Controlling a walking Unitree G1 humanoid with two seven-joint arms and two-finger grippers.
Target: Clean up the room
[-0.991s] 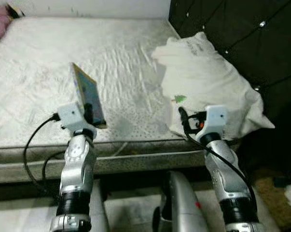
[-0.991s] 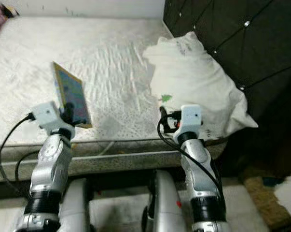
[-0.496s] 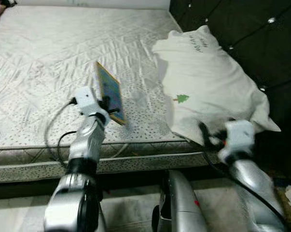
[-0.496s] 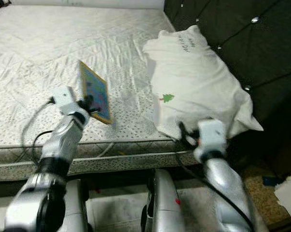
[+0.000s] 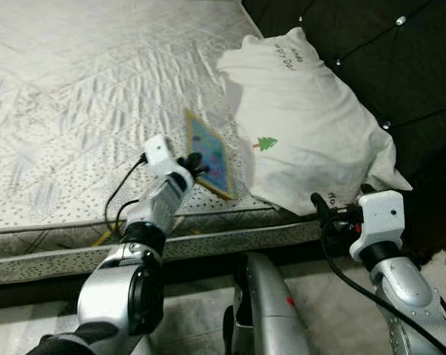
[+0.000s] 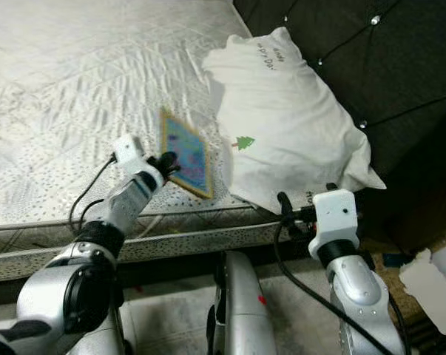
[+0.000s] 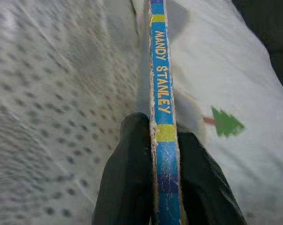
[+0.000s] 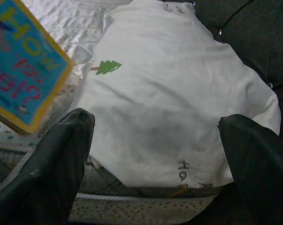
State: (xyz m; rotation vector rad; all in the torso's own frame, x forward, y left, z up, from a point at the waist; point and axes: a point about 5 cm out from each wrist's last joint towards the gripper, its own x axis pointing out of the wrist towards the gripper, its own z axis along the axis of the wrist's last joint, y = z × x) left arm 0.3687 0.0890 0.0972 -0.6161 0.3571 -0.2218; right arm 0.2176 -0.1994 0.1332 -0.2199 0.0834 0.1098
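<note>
Thin blue yellow-edged picture book point(image 5: 208, 154): upright on edge above white quilted mattress point(image 5: 67, 89), just beside white pillow point(image 5: 311, 126), pinched by left gripper point(image 5: 192, 163). Left wrist: spine running straight away between clamped fingers point(image 7: 127, 178). Right wrist: right gripper point(image 8: 155, 159) spread wide, empty, facing pillow.

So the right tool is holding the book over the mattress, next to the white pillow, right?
No, the left tool holds the book, as the left wrist view shows. The rest is right: it is over the mattress, beside the white pillow.
</note>
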